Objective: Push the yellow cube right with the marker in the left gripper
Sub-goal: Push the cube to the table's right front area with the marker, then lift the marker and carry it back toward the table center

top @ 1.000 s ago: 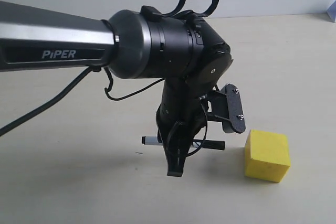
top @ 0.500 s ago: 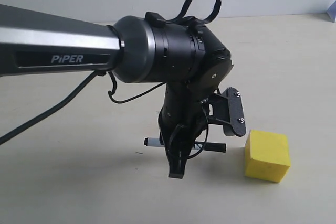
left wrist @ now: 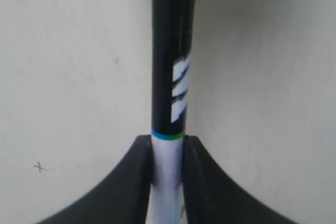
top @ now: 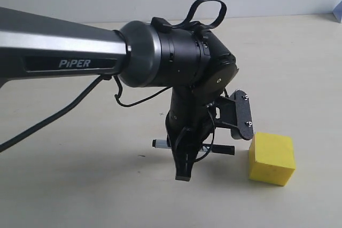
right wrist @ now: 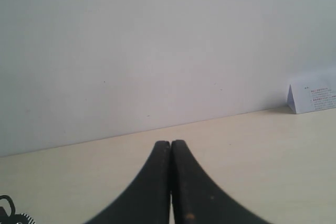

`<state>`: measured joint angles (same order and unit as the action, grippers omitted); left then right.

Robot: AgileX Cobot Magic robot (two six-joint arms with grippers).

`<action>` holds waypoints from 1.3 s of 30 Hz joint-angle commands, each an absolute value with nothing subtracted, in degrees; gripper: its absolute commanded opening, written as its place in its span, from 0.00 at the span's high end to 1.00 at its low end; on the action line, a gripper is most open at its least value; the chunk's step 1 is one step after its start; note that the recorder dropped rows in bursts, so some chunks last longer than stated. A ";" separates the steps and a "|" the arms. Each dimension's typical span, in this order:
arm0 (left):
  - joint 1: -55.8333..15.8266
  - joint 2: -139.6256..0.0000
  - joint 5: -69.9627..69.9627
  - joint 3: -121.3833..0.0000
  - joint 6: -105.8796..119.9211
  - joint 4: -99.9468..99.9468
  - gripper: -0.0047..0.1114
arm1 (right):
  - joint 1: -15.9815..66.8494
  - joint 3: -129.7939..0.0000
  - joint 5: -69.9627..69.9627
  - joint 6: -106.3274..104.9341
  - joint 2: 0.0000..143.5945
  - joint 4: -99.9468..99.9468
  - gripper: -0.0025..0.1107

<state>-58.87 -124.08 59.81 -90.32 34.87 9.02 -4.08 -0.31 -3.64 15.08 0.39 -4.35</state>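
Note:
The yellow cube [top: 272, 158] rests on the pale table at the lower right of the exterior view. My left gripper [top: 183, 170] points down just left of it and is shut on the marker [top: 222, 149], which lies level with its black cap end toward the cube, a short gap away. In the left wrist view the fingers [left wrist: 140, 182] clamp the white barrel of the marker [left wrist: 173, 72], with the black cap and its white lettering sticking out past them. The cube is out of that view. My right gripper [right wrist: 170, 144] is shut on nothing, away from the cube.
The black arm [top: 64, 57] reaches in from the left across the table. A black camera plate [top: 241, 115] juts from the wrist above the cube. A white folded card [right wrist: 313, 97] stands at the table's far edge by the wall.
The left arm has moved slightly right with the marker, so the cap end is closer to the cube. The cube has not moved.

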 commanded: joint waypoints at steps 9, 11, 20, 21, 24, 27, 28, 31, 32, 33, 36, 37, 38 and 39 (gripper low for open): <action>-63.58 -130.76 66.79 -103.51 36.88 7.24 0.96 | -3.99 0.00 -3.41 15.12 0.00 -4.47 0.98; -62.48 -130.60 68.65 -103.64 36.63 7.26 0.96 | -3.99 0.00 -3.41 15.12 0.00 -4.47 0.98; -60.44 -130.54 69.96 -103.53 34.07 7.36 0.96 | -3.99 0.00 -3.41 15.12 0.00 -4.47 0.98; -60.44 -130.41 69.96 -103.53 34.07 7.36 0.96 | -3.99 0.00 -3.41 15.12 0.00 -4.47 0.98; -60.42 -129.53 69.96 -103.53 32.26 8.07 0.96 | -3.99 0.00 -3.41 15.12 0.00 -4.47 0.98; -58.82 -126.51 69.96 -103.53 28.71 8.35 0.96 | -3.99 0.00 -3.41 15.12 0.00 -4.47 0.98; -58.11 -125.06 69.96 -103.53 27.42 7.92 0.96 | -3.99 0.00 -3.41 15.12 0.00 -4.47 0.98; -55.87 -119.84 69.96 -102.81 24.66 5.69 0.96 | -3.99 0.00 -3.41 15.12 0.00 -4.47 0.98; -55.22 -117.95 69.96 -102.08 23.47 5.56 0.96 | -3.99 0.00 -3.41 15.12 0.00 -4.47 0.98; -54.85 -116.04 69.96 -101.02 22.30 5.56 0.96 | -3.99 0.00 -3.41 15.12 0.00 -4.47 0.98; -53.39 -110.49 69.96 -96.37 19.14 5.56 0.96 | -3.99 0.00 -3.41 15.12 0.00 -4.47 0.98; -53.00 -108.91 69.96 -94.72 18.25 5.56 0.96 | -3.99 0.00 -3.41 15.12 0.00 -4.47 0.98; -52.50 -106.90 69.96 -92.47 17.09 5.56 0.96 | -3.99 0.00 -3.41 15.12 0.00 -4.47 0.98; -51.77 -103.20 67.74 -87.71 13.65 5.56 0.96 | -3.99 0.00 -3.41 15.12 0.00 -4.47 0.98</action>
